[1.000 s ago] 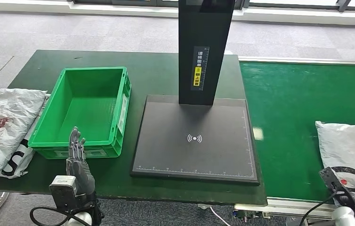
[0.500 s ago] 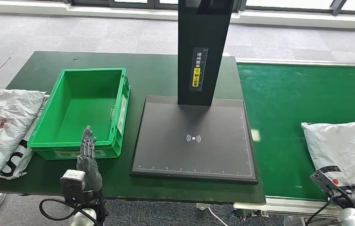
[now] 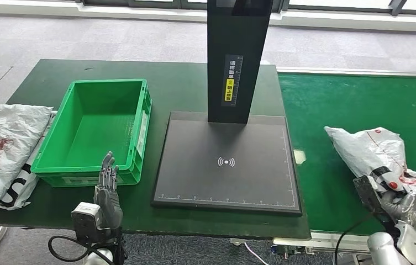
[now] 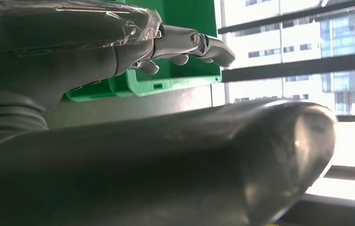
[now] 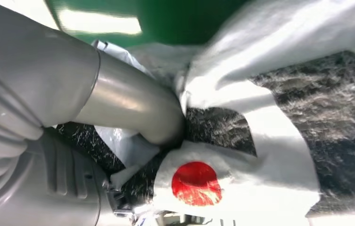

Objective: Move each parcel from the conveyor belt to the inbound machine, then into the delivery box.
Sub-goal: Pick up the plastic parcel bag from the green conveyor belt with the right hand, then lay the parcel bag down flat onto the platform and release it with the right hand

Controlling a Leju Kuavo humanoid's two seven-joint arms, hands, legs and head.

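On the conveyor belt [image 3: 338, 110], the white poly-bag parcel [image 3: 371, 152] is being pinched by the right hand [image 3: 401, 204]; it should be lifted level toward the inbound machine's scan plate [image 3: 227, 160], while the left hand [image 3: 108, 190] is being held spread, empty.

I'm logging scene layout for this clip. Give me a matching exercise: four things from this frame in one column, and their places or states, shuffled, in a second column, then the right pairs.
Things:
1. green crate
2. parcel
3. left hand
4. black scanner platform

Places or states:
A. on the conveyor belt, gripped by the right hand
B. holding nothing, fingers up, in front of the crate's near wall
C. empty, on the dark green table, left of the platform
D. bare, with a white wireless mark at its middle

Pairs: 1-C, 2-A, 3-B, 4-D
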